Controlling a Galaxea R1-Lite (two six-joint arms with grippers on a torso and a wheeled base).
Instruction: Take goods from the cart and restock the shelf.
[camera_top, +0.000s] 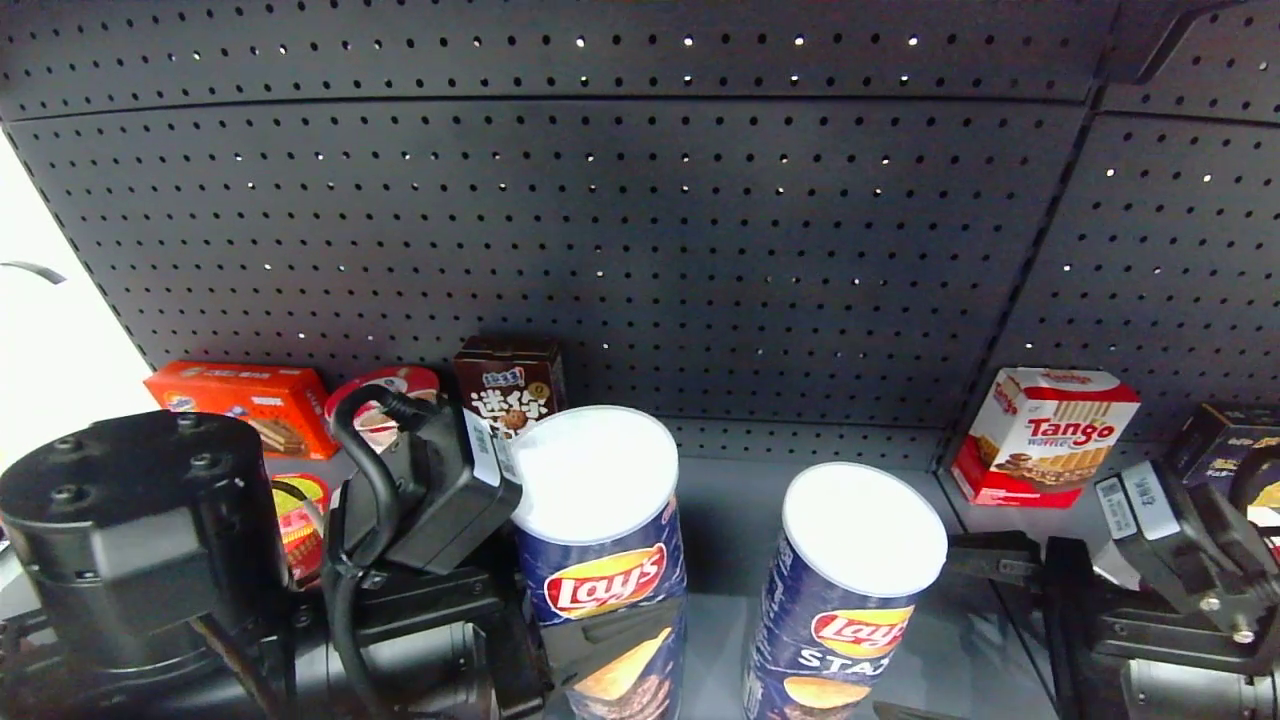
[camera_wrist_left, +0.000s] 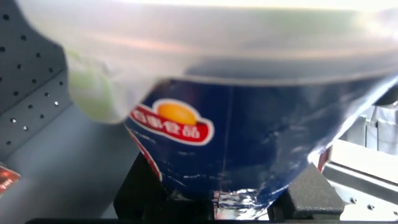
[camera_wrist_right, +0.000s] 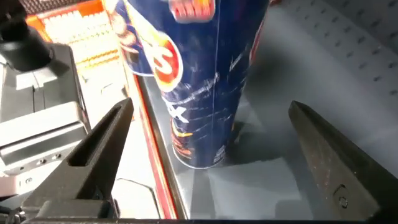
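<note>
Clamping the left canister (camera_wrist_left: 249, 124) by its sides, the left end effector (camera_wrist_left: 227, 198) presses its fingers against the blue wall; the left wrist view gives that grip. The right end effector (camera_wrist_right: 211, 162) is spread wide and holds nothing, with the right canister (camera_wrist_right: 199, 93) upright on the shelf (camera_top: 730, 500) just ahead between its fingers, untouched. The head view adds both white lids, side by side and apart. Farther back, a wafer box (camera_top: 1045, 435), a brown box (camera_top: 508, 385) and an orange box (camera_top: 240, 400) sit near the pegboard (camera_top: 640, 250).
</note>
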